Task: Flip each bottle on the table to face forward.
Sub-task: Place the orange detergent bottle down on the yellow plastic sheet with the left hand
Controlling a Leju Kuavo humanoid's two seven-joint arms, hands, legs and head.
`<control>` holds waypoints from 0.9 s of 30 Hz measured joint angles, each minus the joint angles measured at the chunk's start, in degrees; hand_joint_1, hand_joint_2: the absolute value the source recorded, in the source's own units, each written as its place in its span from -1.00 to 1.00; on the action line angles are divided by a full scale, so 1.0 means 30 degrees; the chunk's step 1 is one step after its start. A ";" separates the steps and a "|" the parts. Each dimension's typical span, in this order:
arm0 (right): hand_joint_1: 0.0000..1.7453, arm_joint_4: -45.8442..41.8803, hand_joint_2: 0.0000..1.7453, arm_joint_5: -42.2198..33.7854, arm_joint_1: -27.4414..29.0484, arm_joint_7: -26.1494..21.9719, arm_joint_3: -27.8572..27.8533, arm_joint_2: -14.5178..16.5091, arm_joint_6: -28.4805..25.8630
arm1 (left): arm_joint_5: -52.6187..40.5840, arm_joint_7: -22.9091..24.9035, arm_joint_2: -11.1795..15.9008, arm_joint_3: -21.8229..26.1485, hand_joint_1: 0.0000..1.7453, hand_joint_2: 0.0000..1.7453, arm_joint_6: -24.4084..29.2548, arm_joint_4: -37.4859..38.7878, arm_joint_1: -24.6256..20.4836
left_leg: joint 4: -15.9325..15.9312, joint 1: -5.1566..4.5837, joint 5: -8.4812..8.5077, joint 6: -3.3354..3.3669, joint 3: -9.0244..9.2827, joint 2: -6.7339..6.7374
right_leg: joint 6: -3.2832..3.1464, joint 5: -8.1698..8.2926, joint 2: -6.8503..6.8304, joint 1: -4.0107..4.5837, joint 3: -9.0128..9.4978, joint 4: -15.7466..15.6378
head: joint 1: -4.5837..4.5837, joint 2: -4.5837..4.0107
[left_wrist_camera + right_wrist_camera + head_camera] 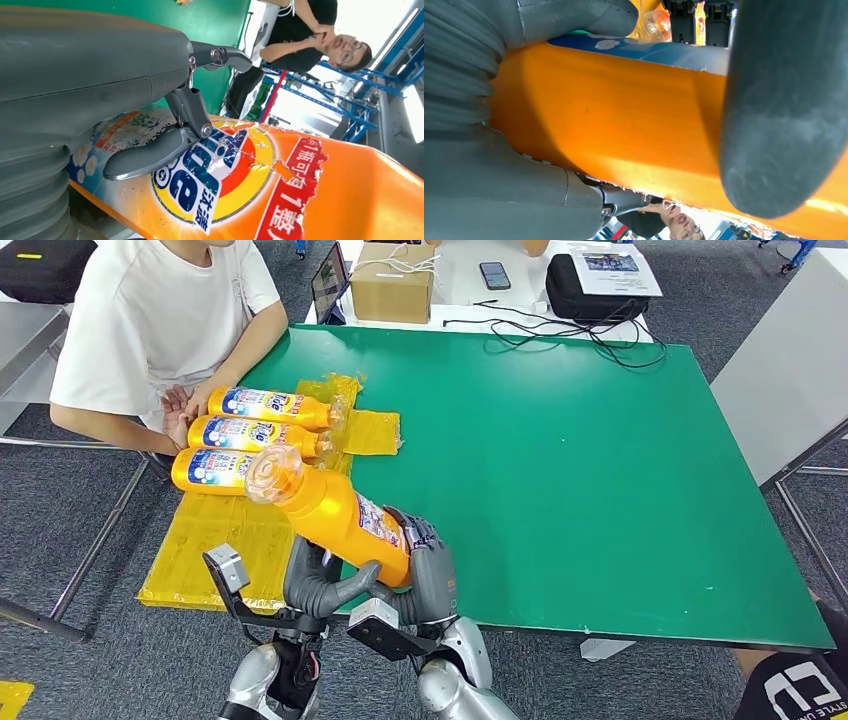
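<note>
A: Near edge first. Held bottle (pixel 335 515) is gripped at its base end by the right hand, lifted off the table (pixel 560 460), cap tilted up and away toward the row.

B: Hand states?

A: Left hand (pixel 325 580) is open beside the body; in the left wrist view a finger (pixel 150 155) is pressed on the label (pixel 220 170). Right hand (pixel 428 565) is closed around the far side of the base; in the right wrist view the thumb (pixel 784 110) is laid over the plain orange flank. The left is wide. Only the right is holding.

B: Handling?

A: Judged moderately heavy if full, plastic stiff enough not to be crushed. Surface is glossy and the label is torn, so slip is likely on rotation. Grip is best kept on the flat body, not the neck or cap.

B: Further out?

A: Three bottles (pixel 265 435) are laid side by side on the yellow mat (pixel 215 540), labels up, caps pointing right. A person's hand (pixel 178 412) is rested just beside their bases. Beyond the table: a box (pixel 392 285), a phone (pixel 494 275).
</note>
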 joint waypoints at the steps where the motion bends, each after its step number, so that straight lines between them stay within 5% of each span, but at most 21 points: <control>1: 1.00 0.0038 1.00 0.0015 0.0007 0.0002 -0.0004 0.0002 -0.0002 | -0.0024 0.0071 0.0000 0.0004 -1.00 1.00 -0.0036 0.0029 -0.0021 | 0.0000 0.0000 0.0000 0.0000 0.0001 0.0000 | 0.0000 0.0000 0.0000 0.0000 0.0000 0.0000 | -0.0002 0.0000; 10: 1.00 0.0240 1.00 0.0153 0.0038 -0.0078 -0.0075 0.0042 0.0047 | -0.0171 0.0409 0.0000 -0.0058 -0.99 1.00 -0.0758 0.0358 -0.0114 | 0.0000 0.0000 0.0000 0.0000 -0.0001 0.0000 | 0.0000 0.0000 -0.0001 0.0000 0.0000 0.0000 | -0.0004 0.0000; 11: 1.00 0.0244 1.00 0.0166 0.0037 -0.0116 -0.0069 0.0047 0.0073 | 0.0156 0.0600 0.0002 -0.0075 -0.87 1.00 -0.1283 0.0468 -0.0156 | 0.0000 0.0000 0.0000 0.0000 -0.0002 0.0000 | 0.0000 0.0000 -0.0001 0.0000 0.0001 0.0000 | -0.0002 0.0000; 15: 1.00 0.0258 1.00 0.0222 0.0028 -0.0201 0.0009 0.0064 0.0133 | 0.0805 0.0621 0.0038 -0.0075 0.90 1.00 -0.3121 0.1051 -0.0388 | 0.0000 0.0000 0.0000 0.0000 -0.0004 -0.0002 | 0.0001 0.0001 -0.0001 0.0000 0.0005 0.0000 | -0.0002 0.0000; 16: 1.00 0.0267 1.00 0.0270 0.0026 -0.0115 0.0024 0.0071 0.0142 | 0.0676 0.0490 0.0047 -0.0071 0.99 1.00 -0.3197 0.1163 -0.0421 | 0.0000 0.0000 0.0000 0.0000 -0.0004 -0.0002 | 0.0001 0.0001 -0.0001 0.0000 0.0004 0.0000 | -0.0002 0.0000; 27: 1.00 0.0486 1.00 0.0650 -0.0011 0.0599 0.0177 0.0106 0.0301 | 0.0202 0.0317 0.0058 0.0106 1.00 1.00 -0.3113 0.1466 -0.0513 | 0.0000 0.0001 0.0001 0.0000 -0.0005 -0.0002 | 0.0000 0.0000 -0.0001 0.0001 0.0003 0.0001 | -0.0002 0.0000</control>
